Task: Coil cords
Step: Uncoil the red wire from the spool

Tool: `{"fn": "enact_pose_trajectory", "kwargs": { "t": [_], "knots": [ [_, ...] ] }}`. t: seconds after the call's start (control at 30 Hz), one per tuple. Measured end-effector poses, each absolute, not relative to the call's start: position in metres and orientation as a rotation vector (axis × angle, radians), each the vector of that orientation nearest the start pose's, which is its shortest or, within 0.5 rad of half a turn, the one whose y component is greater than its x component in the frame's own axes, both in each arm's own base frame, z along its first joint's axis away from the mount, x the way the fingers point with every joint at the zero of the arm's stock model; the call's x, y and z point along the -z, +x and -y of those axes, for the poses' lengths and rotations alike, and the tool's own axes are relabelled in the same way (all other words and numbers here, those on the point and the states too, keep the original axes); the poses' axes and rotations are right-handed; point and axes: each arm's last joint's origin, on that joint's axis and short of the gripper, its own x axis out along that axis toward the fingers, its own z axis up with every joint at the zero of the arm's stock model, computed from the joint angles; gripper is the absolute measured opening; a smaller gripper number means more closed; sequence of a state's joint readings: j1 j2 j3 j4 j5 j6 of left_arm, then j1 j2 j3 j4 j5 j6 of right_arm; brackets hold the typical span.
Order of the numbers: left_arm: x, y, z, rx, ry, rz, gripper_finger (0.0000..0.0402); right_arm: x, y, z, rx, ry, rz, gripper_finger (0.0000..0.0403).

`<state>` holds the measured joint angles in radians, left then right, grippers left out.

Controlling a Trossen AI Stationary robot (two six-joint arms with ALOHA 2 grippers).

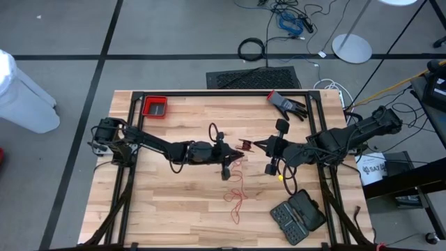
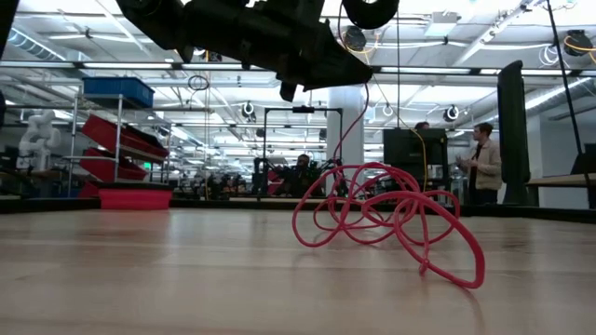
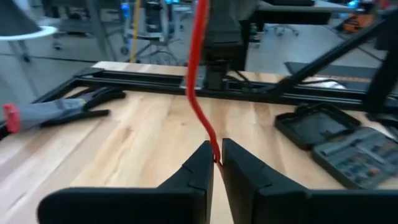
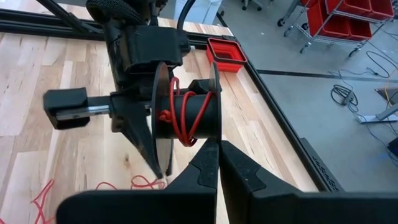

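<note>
From above, the red cord [image 1: 235, 189] lies in a loose tangle on the desk [image 1: 174, 209] near its middle, toward the front edge, with one strand rising to the left gripper [image 1: 227, 167] and on to the spool [image 1: 245, 146] between the two arms. The left arm reaches in from the desk's left edge, bent at the elbow; the right arm comes from the right edge, its right gripper [image 1: 259, 145] at the spool. Bare wood lies open left of the tangle; a red tray [image 1: 155, 107] sits at the back left corner, a dark case [image 1: 298, 215] at the front right. At desk height, the cord [image 2: 382, 219] heaps in loops on the wood, one strand climbing to the arm overhead. Past the left wrist, the jaws stand almost together, pinching the taut cord [image 3: 200, 81] well above the desk. Past the right wrist, the jaws are closed tight on the rim of the spool [image 4: 186, 112], a few red turns around its core.
</note>
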<state>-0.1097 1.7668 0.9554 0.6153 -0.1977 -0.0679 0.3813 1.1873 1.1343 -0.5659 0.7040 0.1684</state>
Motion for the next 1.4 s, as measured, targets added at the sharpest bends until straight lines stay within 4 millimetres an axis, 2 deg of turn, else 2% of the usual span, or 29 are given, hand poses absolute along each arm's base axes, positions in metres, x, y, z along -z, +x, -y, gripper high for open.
{"fn": "enact_pose_trajectory", "kwargs": {
  "t": [0.13, 0.37, 0.53, 1.23, 1.4],
  "knots": [
    [-0.207, 0.376, 0.037, -0.043, -0.038, -0.196, 0.0039, -0.343, 0.231, -0.073, 0.355, -0.162, -0.51, 0.0],
    [-0.207, 0.377, 0.033, -0.051, -0.041, -0.197, 0.0068, -0.342, 0.231, -0.073, 0.353, -0.161, -0.513, 0.0],
    [-0.206, 0.376, 0.033, -0.049, -0.045, -0.209, 0.0071, -0.342, 0.231, -0.073, 0.353, -0.162, -0.514, 0.0],
    [-0.202, 0.376, 0.028, -0.057, -0.042, -0.247, 0.007, -0.342, 0.231, -0.073, 0.353, -0.162, -0.516, 0.0],
    [-0.201, 0.375, 0.026, -0.114, -0.026, -0.263, 0.0039, -0.342, 0.231, -0.073, 0.353, -0.163, -0.517, 0.0]
  ]
}}
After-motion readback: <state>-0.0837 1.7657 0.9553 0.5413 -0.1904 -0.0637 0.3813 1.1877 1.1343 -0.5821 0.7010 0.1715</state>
